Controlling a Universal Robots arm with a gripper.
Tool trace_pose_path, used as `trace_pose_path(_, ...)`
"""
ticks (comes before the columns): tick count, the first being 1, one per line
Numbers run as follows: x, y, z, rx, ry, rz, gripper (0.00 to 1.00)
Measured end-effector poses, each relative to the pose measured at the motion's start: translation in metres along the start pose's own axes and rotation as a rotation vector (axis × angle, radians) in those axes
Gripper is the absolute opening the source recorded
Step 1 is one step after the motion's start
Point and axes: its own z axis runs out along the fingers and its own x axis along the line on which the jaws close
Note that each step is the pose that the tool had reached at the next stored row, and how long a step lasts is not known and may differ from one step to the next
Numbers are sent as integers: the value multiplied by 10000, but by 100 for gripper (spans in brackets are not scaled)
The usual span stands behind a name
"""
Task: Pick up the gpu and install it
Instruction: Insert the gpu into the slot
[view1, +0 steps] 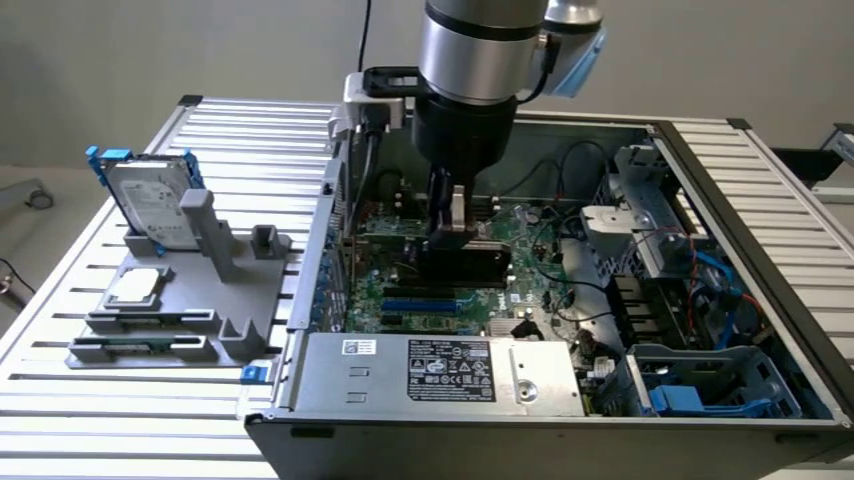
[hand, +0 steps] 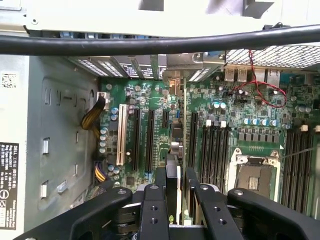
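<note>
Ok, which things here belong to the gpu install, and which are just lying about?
In the job: gripper, shut on the gpu; motherboard beneath it.
Lying about: hard drive, silver chip, grey stand.

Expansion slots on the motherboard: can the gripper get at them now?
Probably yes: the computer case is open on top, and the gripper, shut on the gpu, hangs over the expansion slots, nothing between.

Silver arm (view1: 478, 50) with black, screw-studded hand (hand: 175, 176) (black cable (hand: 150, 45) across).
</note>
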Motion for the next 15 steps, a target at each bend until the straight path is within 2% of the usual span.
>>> trace_pose_path(6,-4,36,100,6,-7,9,27)
trace_pose_path(15,-5,40,159,9,-60,258,27)
